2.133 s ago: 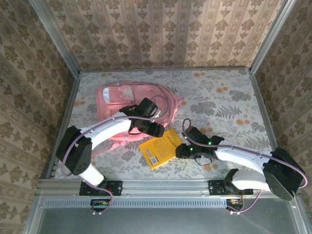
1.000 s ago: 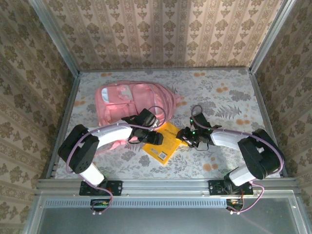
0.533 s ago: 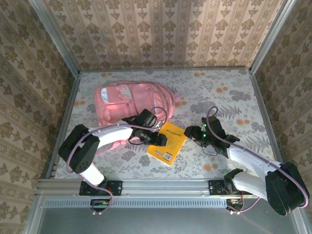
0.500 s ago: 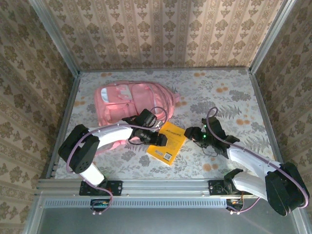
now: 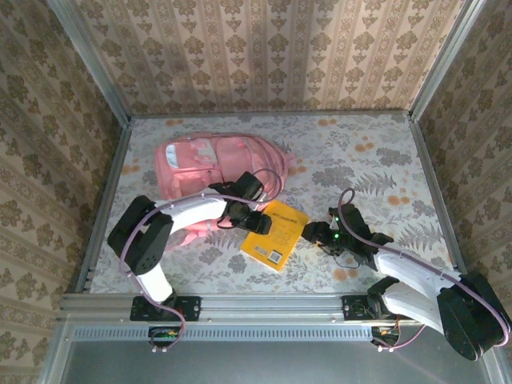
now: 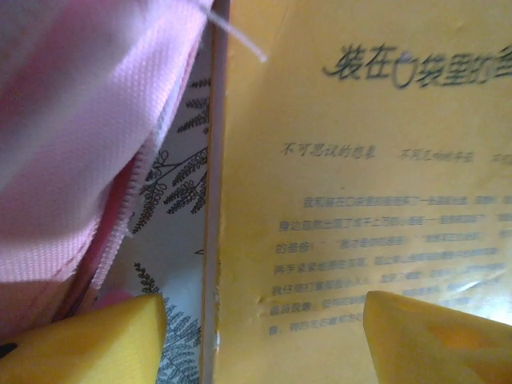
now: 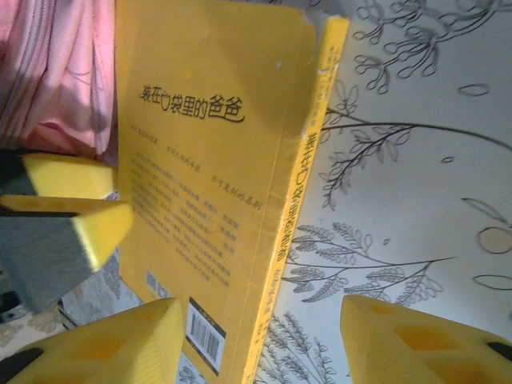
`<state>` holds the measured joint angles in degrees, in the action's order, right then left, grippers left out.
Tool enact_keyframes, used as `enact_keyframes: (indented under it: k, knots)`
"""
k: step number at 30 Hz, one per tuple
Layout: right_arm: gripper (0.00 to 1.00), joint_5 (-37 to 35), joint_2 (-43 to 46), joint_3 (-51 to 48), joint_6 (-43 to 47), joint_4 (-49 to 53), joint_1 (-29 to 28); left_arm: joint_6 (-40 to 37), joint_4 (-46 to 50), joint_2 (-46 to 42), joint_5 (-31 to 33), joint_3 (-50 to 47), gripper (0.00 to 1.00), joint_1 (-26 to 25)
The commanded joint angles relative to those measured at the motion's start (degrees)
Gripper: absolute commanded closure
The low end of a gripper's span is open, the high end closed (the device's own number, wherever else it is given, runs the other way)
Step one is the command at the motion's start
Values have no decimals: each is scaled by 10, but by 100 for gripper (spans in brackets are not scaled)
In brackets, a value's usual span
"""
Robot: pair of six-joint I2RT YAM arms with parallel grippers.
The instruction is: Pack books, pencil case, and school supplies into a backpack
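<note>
Across the flowered tabletop (image 5: 376, 152), the pink backpack (image 5: 204, 160) is the biggest thing, lying flat at the far left with its zip edge turned toward the middle. Just beside its near right side lies the yellow paperback (image 5: 276, 232), set at a slant between my two arms, printed back cover up and its barcode (image 7: 206, 340) toward the near corner. A narrow strip of bare tabletop separates book from backpack. My left hand (image 6: 260, 340) is at the book's edge on the backpack side, jaws wide and holding nothing: one yellow fingertip (image 6: 88, 340) is over that bare strip, the other is over the printed cover, and the book's edge runs between them. I cannot tell whether either pad touches the book. My right hand (image 7: 264, 344) is at the opposite side, by the spine, also spread wide and holding nothing. The spine runs into the gap between its two fingertips, and neither one presses on it. From my right wrist I can see my left hand's yellow pads at the book's other edge, against the pink fabric.
</note>
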<state>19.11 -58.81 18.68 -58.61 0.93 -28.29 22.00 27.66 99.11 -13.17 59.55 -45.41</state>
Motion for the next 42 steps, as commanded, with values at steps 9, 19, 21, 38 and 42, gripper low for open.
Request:
enact_keyframes:
  k: [9,19,21,38,42]
  knots:
    - [44,-23,-89,-10,-72,-107,-34,10,-39,9,-86,-11,37,-5]
    - [45,-8,-198,0,-112,-230,-42,31,-66,8,-133,-21,39,-17]
    - [45,-13,-205,10,-110,-232,-49,38,-81,8,-147,-25,39,-18]
    - [45,-48,-67,-13,-136,-284,-78,45,-92,20,-152,-23,42,-30]
    - [45,-71,-14,-10,-113,-199,-78,46,-88,13,-148,-23,42,-30]
